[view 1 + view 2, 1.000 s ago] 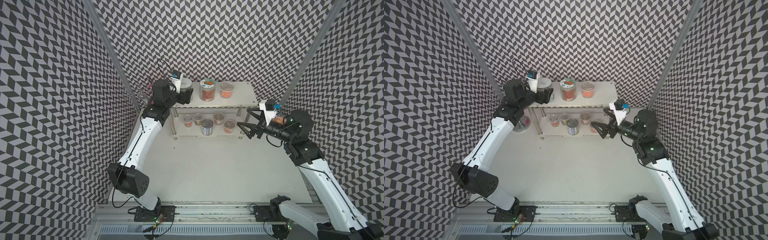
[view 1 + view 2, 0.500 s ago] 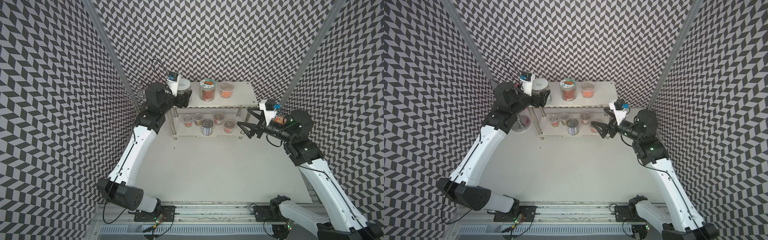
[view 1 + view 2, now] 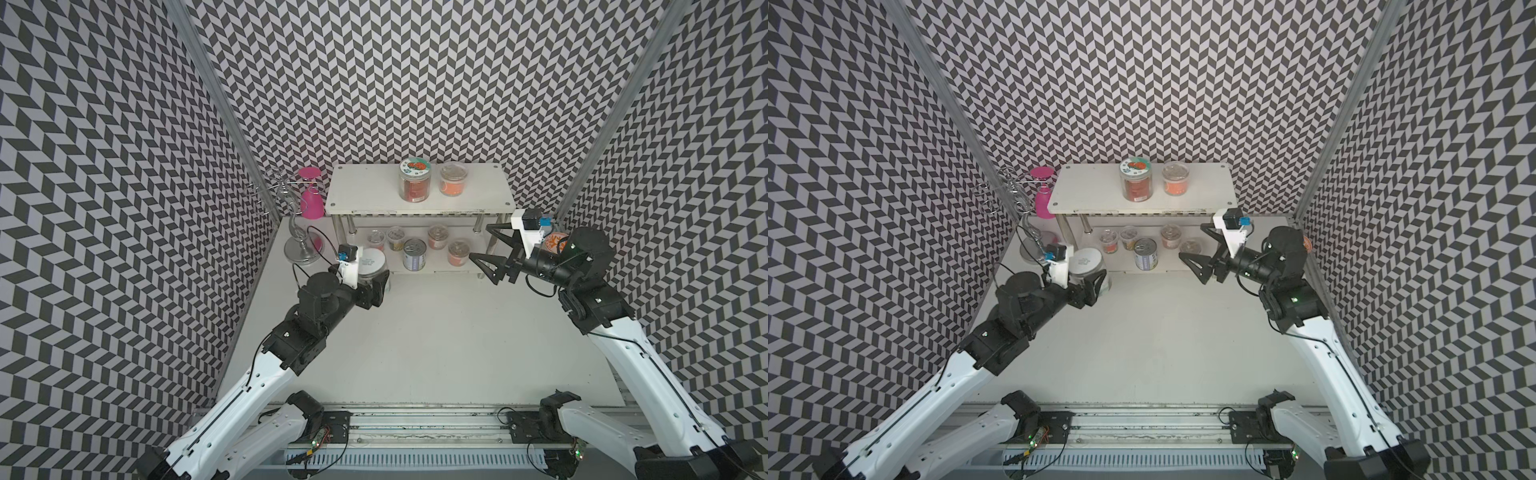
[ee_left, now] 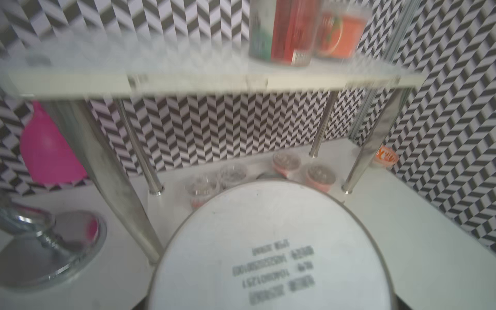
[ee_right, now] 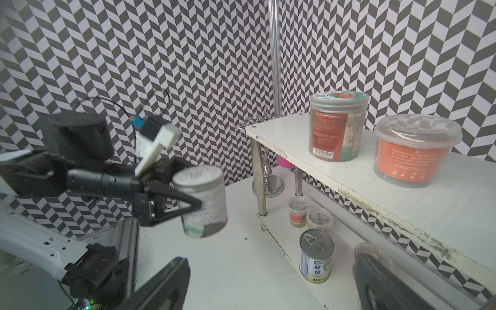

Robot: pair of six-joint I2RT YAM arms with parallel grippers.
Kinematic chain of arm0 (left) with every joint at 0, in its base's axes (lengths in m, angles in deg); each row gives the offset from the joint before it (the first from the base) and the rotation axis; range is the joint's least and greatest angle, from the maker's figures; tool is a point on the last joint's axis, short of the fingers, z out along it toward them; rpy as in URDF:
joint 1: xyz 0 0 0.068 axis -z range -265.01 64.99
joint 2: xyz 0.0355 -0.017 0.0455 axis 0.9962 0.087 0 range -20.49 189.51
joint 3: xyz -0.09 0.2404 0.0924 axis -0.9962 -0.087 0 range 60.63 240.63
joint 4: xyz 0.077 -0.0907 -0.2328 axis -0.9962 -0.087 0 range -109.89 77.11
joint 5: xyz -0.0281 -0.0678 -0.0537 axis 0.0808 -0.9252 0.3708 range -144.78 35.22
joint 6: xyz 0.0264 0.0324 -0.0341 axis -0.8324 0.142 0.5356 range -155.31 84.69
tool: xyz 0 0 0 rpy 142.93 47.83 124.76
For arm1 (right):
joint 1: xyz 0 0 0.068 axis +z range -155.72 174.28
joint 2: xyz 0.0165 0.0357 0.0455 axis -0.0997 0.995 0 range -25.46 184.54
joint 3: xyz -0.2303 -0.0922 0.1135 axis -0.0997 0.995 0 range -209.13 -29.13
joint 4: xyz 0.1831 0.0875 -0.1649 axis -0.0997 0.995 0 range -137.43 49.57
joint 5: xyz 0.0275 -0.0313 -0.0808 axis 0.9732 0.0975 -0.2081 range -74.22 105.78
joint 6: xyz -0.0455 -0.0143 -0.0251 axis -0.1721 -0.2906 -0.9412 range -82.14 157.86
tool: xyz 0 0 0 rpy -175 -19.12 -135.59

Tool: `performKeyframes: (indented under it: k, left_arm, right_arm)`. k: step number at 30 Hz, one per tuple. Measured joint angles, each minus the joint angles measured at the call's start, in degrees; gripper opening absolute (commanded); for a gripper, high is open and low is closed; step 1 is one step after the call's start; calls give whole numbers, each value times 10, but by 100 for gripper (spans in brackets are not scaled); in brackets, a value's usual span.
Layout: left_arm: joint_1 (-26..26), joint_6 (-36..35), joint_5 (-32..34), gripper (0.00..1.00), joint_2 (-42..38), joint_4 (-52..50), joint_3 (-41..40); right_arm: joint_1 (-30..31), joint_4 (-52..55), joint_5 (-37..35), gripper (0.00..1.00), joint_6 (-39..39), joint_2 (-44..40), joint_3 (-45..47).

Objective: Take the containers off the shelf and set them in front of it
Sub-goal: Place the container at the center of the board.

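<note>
The white-lidded jar (image 5: 200, 204) hangs upright just in front of the left legs of the shelf (image 3: 365, 195), well above the table (image 3: 436, 332), the left hand (image 3: 376, 286) clamped round its body below the lid. We judge it stiff, smooth and fairly light, so that mid-body hold suits. The right hand (image 3: 480, 242) gapes empty beside the lower tier; 7 containers (image 3: 414, 254) sit on the shelf

A white-lidded jar (image 3: 371, 261) is upright left of centre, before the shelf (image 3: 365, 195). Its top tier holds a red jar (image 3: 414, 185) and an orange cup (image 3: 453, 180). A tin (image 3: 414, 253) and four cups (image 3: 437, 237) stand below.
</note>
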Motion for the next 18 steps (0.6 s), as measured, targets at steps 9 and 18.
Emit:
performKeyframes:
  k: [9, 18]
  left_arm:
    - [18, 50, 106, 81, -25, 131, -254]
    - [0, 55, 157, 82, 63, 285, -307]
  right_arm:
    - [3, -16, 1, 100, -2, -4, 10]
    - [3, -19, -5, 100, -9, -7, 11]
